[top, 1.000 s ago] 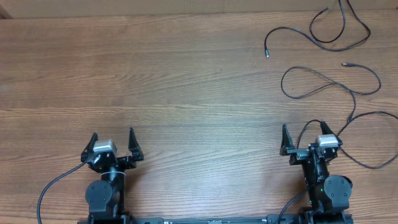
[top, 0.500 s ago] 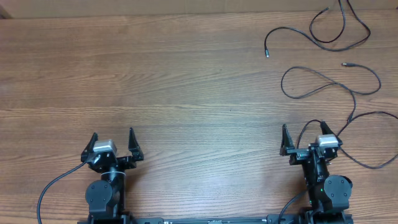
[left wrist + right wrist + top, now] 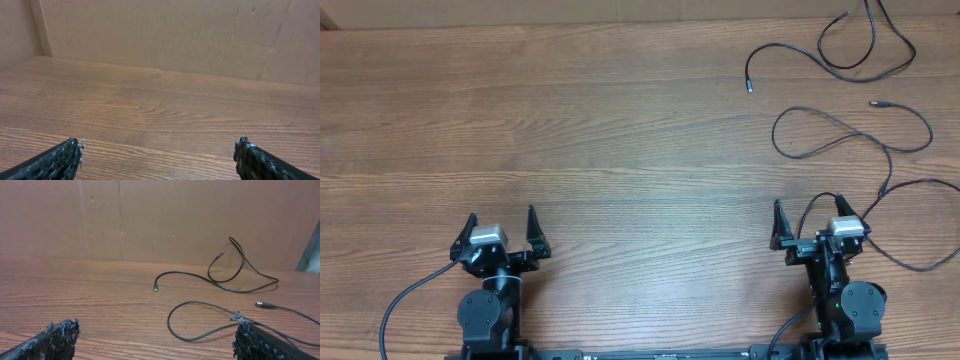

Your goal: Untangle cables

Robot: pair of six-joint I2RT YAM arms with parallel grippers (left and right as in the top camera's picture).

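Two black cables lie in the upper right of the overhead frame. The upper cable [image 3: 860,68] crosses itself in a loop and runs off the top edge, with one plug end pointing toward the centre. The lower cable [image 3: 888,165] lies just beneath it and apart from it. It forms a wide loop of its own, then trails down to the right edge and back toward the lower right.

From the right wrist camera, the upper cable [image 3: 245,292] sits far back, near the wall [image 3: 150,215]. The lower cable [image 3: 200,303] spreads closer in, and one strand reaches the fingertip at the lower right of that frame; whether they touch cannot be told.

The right gripper [image 3: 808,212] sits at the lower right of the overhead frame with its jaws spread wide and nothing between them, as the wrist view confirms [image 3: 154,335]. The left gripper [image 3: 501,220], at the lower left, is well apart from both cables, its jaws likewise parted and holding nothing [image 3: 159,150]. Wood-grain table [image 3: 620,130] fills the rest.
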